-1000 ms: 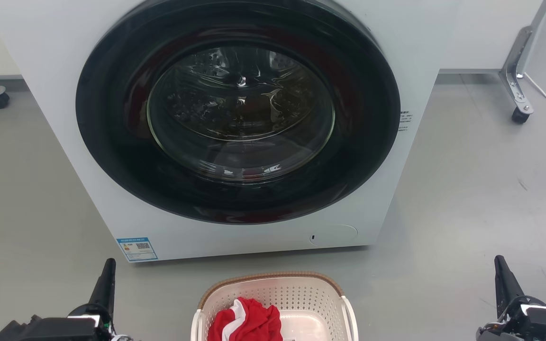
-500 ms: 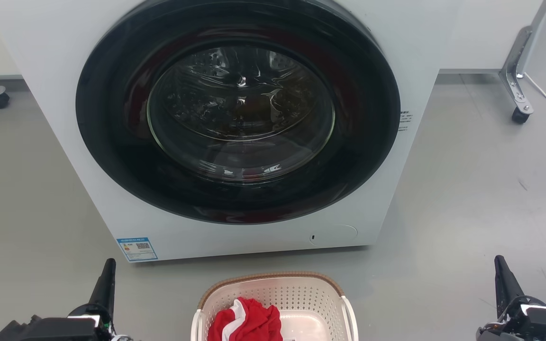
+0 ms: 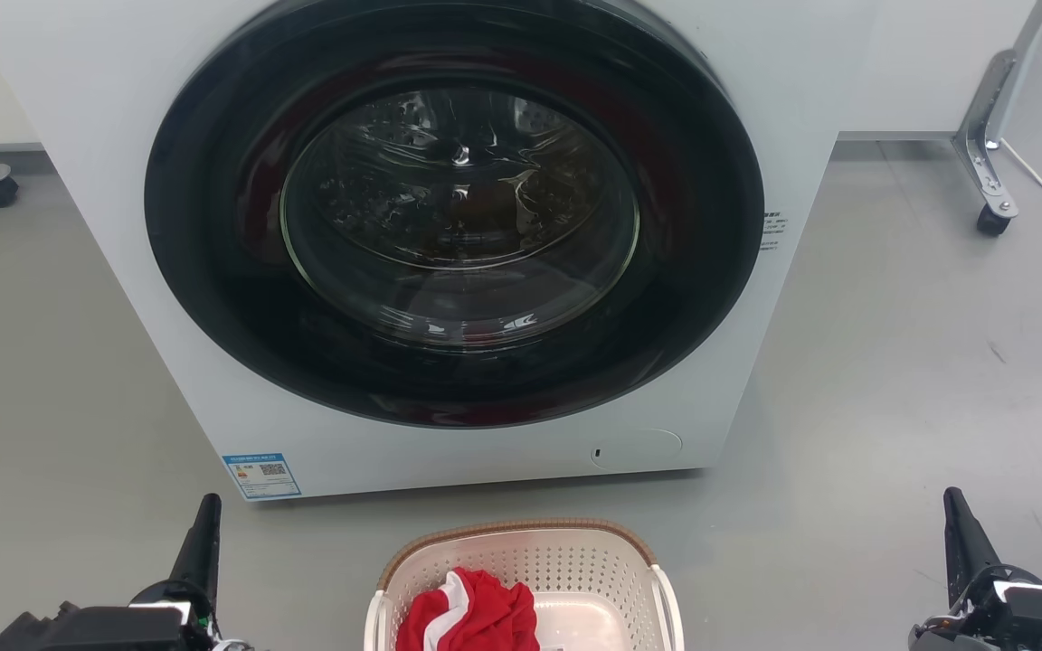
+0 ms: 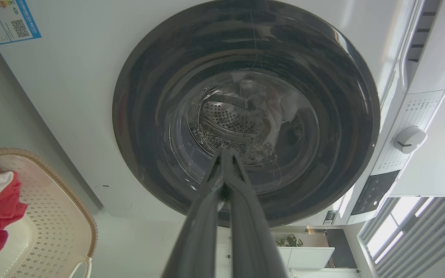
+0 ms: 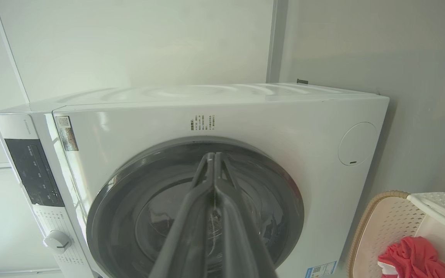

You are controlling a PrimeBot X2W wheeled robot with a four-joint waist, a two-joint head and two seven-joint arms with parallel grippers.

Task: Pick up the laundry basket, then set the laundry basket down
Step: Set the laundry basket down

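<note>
— Laundry basket [image 3: 575,561]: found where?
— At six o'clock in the head view, standing on the grey floor [image 3: 892,362] just in front of the washing machine [image 3: 78,181], apart from it and cut off by the bottom edge.
— Looks like what?
— Cream-white plastic, punched all over with small holes, rounded at the corners. Edged on top with a brown woven-look rim. Fitted with a white handle [image 3: 668,606] on each side. Holds a crumpled red cloth [image 3: 471,619] with a white stripe, heaped toward the nine o'clock side of the inside.
— Touched by either claw?
— No. Left claw [image 4: 224,156] off at the basket's nine o'clock and right claw [image 5: 213,158] at its three o'clock, both well apart from it, with fingers pointing to twelve in the head view.
— Spread or together?
— Together, both. Pressed tip to tip in each wrist view, gripping nothing, and aimed at the machine's round dark door [image 3: 458,208].
— Anything else near the basket?
— A blue-edged label [image 3: 260,476] on the machine's lower front corner, at about ten o'clock from the basket.
</note>
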